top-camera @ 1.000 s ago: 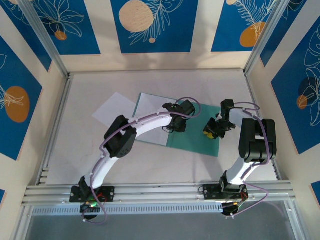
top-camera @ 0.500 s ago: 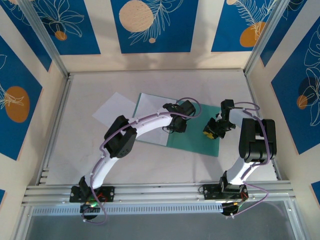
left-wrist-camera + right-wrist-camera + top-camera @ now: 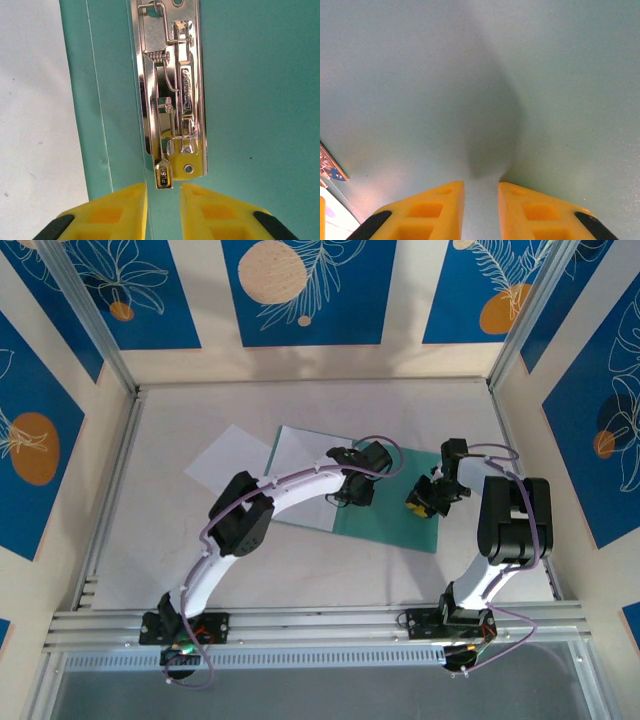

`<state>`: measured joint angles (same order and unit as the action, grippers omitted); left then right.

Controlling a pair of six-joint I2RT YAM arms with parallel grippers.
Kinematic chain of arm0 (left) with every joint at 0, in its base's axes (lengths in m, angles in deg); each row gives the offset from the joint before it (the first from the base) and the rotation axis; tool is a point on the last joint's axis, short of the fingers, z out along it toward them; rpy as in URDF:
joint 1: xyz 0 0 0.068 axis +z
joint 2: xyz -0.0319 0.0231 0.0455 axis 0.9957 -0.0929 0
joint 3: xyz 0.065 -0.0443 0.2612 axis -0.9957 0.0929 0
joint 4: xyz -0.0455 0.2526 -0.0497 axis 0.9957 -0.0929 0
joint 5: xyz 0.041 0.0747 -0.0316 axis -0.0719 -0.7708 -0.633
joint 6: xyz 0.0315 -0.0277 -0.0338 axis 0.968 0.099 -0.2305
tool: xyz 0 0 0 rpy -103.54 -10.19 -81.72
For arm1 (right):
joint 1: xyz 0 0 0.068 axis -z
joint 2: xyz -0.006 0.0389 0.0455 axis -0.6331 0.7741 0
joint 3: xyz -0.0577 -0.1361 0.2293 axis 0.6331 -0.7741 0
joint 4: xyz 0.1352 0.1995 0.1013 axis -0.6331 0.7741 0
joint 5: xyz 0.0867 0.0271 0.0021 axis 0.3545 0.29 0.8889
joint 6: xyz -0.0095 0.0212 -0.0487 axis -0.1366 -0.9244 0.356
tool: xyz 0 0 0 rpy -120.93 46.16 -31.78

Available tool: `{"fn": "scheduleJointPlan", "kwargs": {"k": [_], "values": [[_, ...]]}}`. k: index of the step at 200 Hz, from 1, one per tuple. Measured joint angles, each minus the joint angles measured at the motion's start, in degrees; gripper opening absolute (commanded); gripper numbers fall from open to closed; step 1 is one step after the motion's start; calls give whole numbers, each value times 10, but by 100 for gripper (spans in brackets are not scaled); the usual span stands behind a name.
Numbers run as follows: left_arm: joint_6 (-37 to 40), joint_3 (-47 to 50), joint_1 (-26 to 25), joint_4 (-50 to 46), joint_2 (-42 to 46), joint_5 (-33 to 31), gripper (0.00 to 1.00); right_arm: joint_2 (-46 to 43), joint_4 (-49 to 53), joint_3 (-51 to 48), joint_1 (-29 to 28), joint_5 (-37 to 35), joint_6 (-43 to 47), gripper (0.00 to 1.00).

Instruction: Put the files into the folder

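Observation:
The teal folder (image 3: 385, 518) lies open on the table. One white file (image 3: 303, 478) rests on its left leaf. A second file (image 3: 226, 464) lies on the table at the left, its right edge tucked under. My left gripper (image 3: 356, 492) hovers over the spine. In the left wrist view its yellow tips (image 3: 164, 188) stand a narrow gap apart, nothing between them, just short of the silver clip (image 3: 175, 100) and its push tab. My right gripper (image 3: 421, 504) is low over the right leaf (image 3: 420, 75); its tips (image 3: 481, 184) are slightly apart and hold nothing.
Metal rails run along the table's left side (image 3: 112, 490) and the near edge (image 3: 320, 625). Patterned blue panels wall in the back and sides. Bare table stretches behind the folder (image 3: 320, 405) and in front of it (image 3: 330, 575).

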<state>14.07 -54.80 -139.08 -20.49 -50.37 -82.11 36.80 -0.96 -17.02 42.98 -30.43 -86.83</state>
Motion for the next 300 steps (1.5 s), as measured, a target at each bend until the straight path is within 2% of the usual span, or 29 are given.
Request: {"fn": "scheduleJointPlan", "kwargs": {"k": [80, 122, 206, 300], "values": [[-1, -3, 0, -3, -9, 0, 23, 0, 0, 0, 0, 0, 0, 27], [-2, -7, 0, -5, -13, 0, 16, 2, -2, 0, 0, 3, 0, 27], [-2, -9, 0, -9, -13, 0, 13, 3, -4, 0, -2, 4, 0, 27], [-17, -56, -5, -53, -43, -6, 9, 7, -2, 5, -3, 4, 0, 27]]}}
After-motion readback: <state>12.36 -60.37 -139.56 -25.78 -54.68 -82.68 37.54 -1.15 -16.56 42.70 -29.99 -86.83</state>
